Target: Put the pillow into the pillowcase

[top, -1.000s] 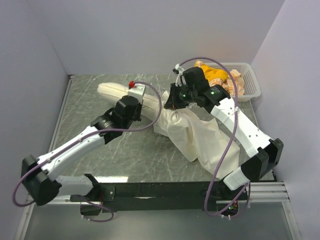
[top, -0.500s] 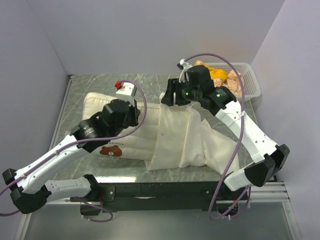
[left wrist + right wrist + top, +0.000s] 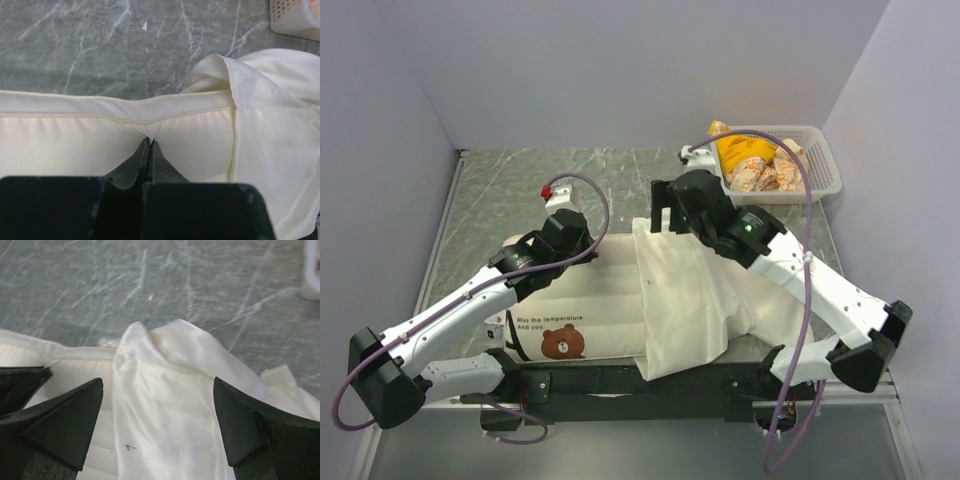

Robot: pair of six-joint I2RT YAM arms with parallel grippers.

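Pinching pillow (image 3: 75,145) edge in left jaws, right jaws spread over pillowcase (image 3: 165,405)

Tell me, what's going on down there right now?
Left gripper shut on pillow. Right gripper open over pillowcase. Pillow partly inside. Nothing blocking.

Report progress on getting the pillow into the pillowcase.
Done: one end of the pillow sits inside the pillowcase. In hand: the left gripper is pinched shut on the pillow's far edge; the right gripper stands open over the case's mouth. Left: the bear-print half is uncovered.
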